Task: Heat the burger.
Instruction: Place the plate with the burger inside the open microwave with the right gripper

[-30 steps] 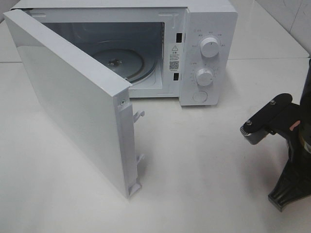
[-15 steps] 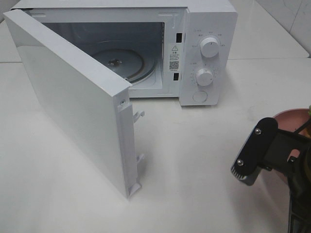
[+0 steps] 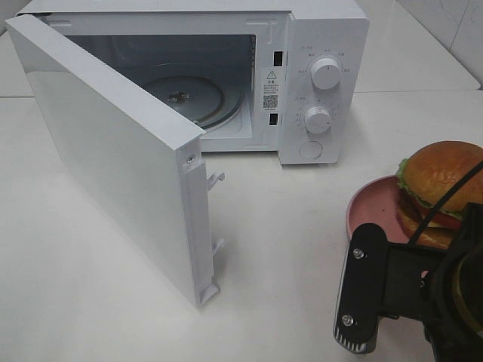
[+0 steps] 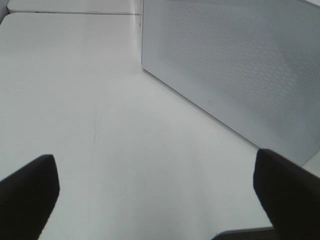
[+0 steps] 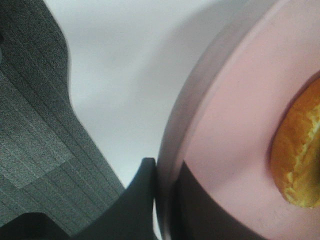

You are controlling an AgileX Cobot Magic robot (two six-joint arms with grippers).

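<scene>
Burger (image 3: 441,177) sits on pink plate (image 3: 373,207), at 4 o'clock in the high view. Right gripper (image 5: 162,200) clenched on the plate rim. Left gripper (image 4: 155,195) released, over glossy white tabletop (image 3: 302,249). Microwave (image 3: 324,75) at 12 o'clock, door (image 3: 113,151) open. Tiled wall (image 3: 445,23) at 1 o'clock.

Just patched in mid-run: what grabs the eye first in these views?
The white microwave stands at the back, its door swung wide open, showing the glass turntable. At the right edge, the burger sits on a pink plate, whose rim the right gripper pinches.
</scene>
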